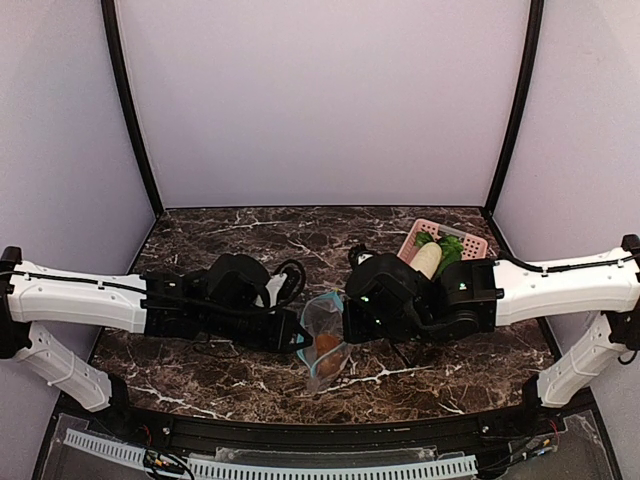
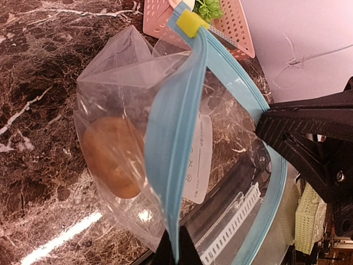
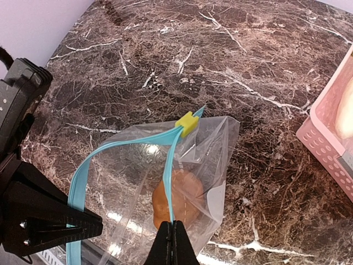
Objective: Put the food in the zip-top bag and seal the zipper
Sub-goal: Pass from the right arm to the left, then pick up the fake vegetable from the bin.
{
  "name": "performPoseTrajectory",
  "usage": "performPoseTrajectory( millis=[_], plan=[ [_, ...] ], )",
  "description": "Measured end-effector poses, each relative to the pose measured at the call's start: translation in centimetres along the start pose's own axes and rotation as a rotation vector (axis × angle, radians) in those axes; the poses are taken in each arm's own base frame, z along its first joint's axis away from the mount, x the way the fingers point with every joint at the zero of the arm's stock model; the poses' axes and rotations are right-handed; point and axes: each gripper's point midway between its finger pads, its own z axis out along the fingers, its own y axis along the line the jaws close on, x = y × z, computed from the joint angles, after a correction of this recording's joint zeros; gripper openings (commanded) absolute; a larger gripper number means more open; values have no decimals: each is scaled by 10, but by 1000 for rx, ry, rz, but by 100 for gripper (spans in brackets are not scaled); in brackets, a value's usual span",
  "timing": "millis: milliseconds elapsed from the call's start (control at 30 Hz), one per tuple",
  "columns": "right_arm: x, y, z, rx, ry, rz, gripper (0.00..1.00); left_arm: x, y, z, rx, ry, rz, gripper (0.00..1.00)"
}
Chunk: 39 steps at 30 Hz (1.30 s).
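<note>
Dark marbled counter [image 1: 200, 245], lilac walls, and you've got the zip-top bag [image 1: 325, 340] slung between both hands. Your left hand [image 2: 175, 251] is pinched narrow on one lip of the teal zipper [image 2: 171, 165]. Your right hand [image 3: 174, 245] is pinched on the opposite lip, so the mouth gapes between them. The round brown-orange lump [image 3: 176, 196] sits deep in the pouch beneath your fingertips, and the yellow slider [image 3: 187, 122] is parked at the end farthest from both hands.

Watch it: the green leafy pieces [image 1: 452, 248] lie in the pink basket [image 1: 476, 243] beyond your right hand. Fetching them means freeing a hand, and I'd expect the mouth to flop shut. These are thin pinches on slick plastic, too. Pull apart too hard and a lip may slip out, tipping the lump toward the opening.
</note>
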Motion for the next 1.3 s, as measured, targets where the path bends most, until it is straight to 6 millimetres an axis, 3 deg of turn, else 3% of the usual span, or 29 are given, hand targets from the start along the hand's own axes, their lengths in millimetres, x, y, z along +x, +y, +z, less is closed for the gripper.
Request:
performPoseTrajectory(
  millis=[33, 100, 133, 200, 333, 533, 733, 1000, 1300],
  plan=[
    [0, 0, 0, 0, 0, 0, 10, 0, 0, 0, -3, 0, 3, 1],
    [-1, -1, 0, 2, 0, -2, 45, 0, 2, 0, -9, -4, 3, 1],
    [-1, -1, 0, 2, 0, -7, 56, -1, 2, 0, -10, -6, 2, 1],
    [-2, -4, -2, 9, 2, -19, 71, -1, 2, -1, -13, -10, 2, 1],
    [-8, -12, -14, 36, 5, -41, 86, -5, 4, -6, -28, -30, 3, 1],
    [-30, -46, -51, 70, -23, -22, 90, -12, 6, -11, -38, -63, -3, 1],
    [-65, -132, -57, 218, -61, 93, 81, -14, 12, -11, -47, -66, -15, 1],
    [-85, -238, -17, 361, 15, 196, 69, -9, 21, -8, -62, -57, -34, 1],
    [-80, -325, 58, 404, 150, 298, 59, -2, 33, -9, -75, -51, -70, 1]
  ],
)
